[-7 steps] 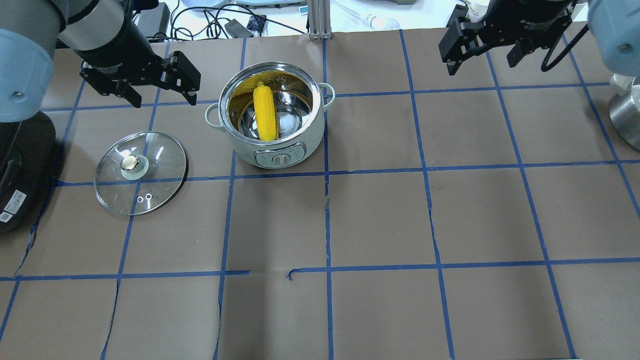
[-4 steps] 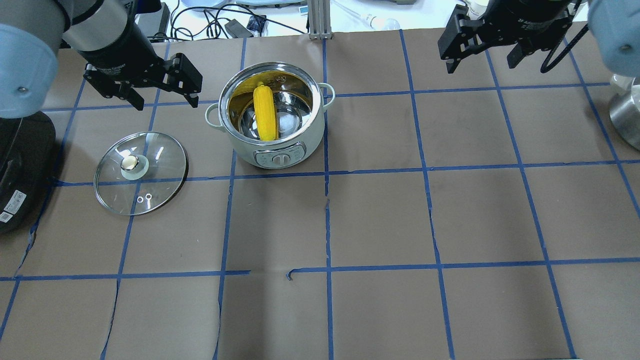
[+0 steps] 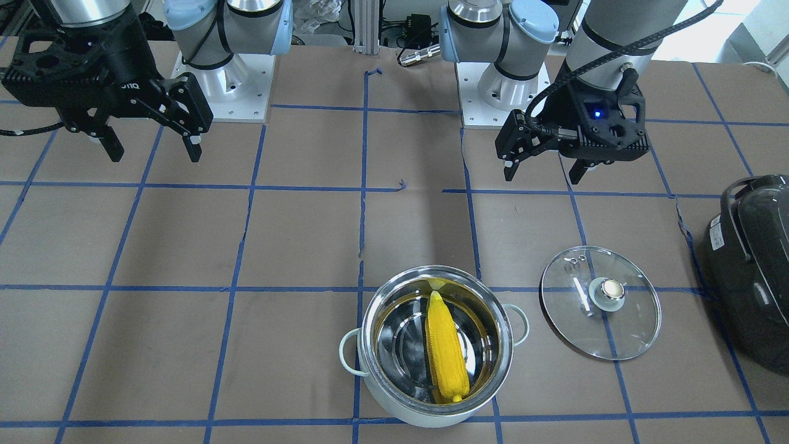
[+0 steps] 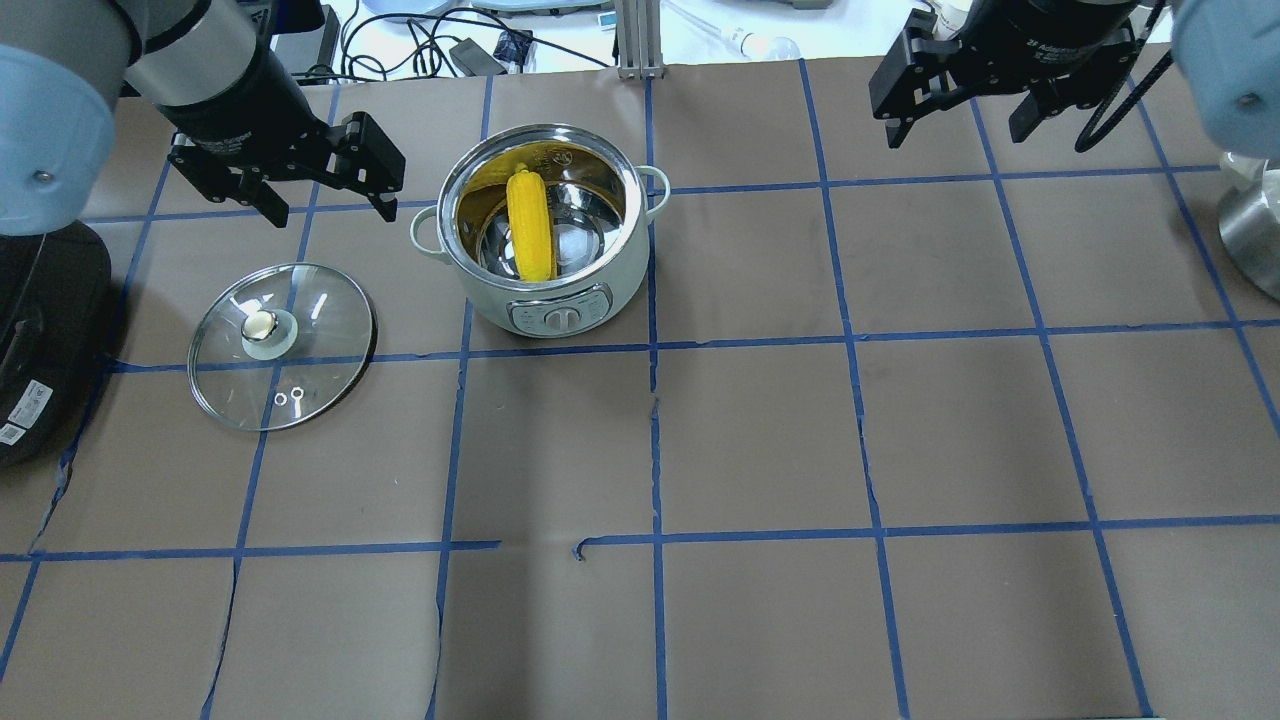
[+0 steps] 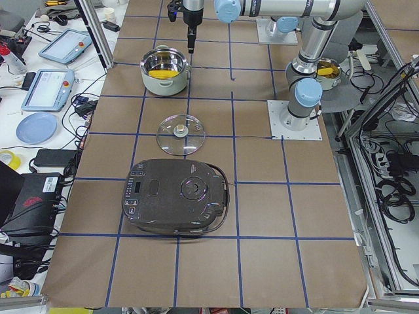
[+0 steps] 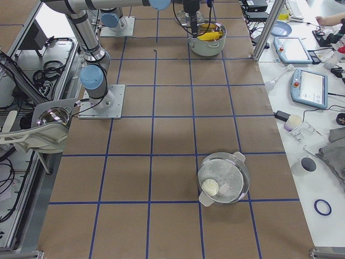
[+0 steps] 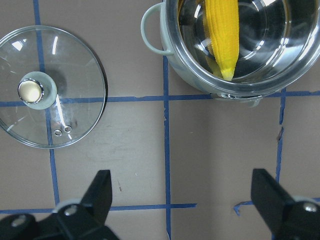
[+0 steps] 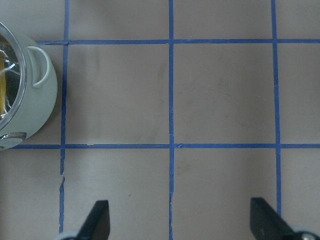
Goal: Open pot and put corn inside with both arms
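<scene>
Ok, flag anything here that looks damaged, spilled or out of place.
Only the brown paper cover: it is torn along the blue tape near the table's middle. Nothing spilled; the corn lies in the pot, the lid flat beside it.

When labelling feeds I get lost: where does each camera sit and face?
Front: across table, facing robot; left gripper, right gripper, bases.
Overhead: behind robot, looking down; grippers.
Exterior left: table's left end; arms.
Exterior right: right end; arms.
Left wrist: down on lid; own fingers.
Right wrist: down on table; own fingers.
All share the pot.
</scene>
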Robot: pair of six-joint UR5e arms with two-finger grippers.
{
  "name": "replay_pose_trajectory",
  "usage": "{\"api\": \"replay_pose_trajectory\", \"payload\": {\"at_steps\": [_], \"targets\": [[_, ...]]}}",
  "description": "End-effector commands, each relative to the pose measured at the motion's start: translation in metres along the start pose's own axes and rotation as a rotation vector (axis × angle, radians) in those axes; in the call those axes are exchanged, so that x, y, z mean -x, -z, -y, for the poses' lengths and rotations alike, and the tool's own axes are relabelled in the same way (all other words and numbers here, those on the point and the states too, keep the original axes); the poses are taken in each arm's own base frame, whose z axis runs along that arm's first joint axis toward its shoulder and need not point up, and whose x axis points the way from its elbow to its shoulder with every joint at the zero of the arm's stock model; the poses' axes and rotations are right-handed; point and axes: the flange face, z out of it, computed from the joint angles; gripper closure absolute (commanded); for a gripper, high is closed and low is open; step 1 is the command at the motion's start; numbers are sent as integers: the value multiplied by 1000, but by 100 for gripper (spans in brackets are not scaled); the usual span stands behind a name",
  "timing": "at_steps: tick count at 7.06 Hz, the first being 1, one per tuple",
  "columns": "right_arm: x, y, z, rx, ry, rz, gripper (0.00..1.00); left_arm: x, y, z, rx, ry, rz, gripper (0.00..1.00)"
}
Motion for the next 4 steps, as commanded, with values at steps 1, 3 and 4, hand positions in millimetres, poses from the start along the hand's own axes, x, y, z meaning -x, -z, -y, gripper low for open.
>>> {"api": "replay_pose_trajectory", "payload": {"at_steps": [1,3,4], "targets": [[8,-1,-2,7,-19,-5,0,3,-2,2,6,6,0,0],[7,-4,-2,13,-10,-13,0,10,-16,17,21,5,-1,0],[7,-5,-2,15,-9,-12,0,11,-17,26,24,6,1,0]]}}
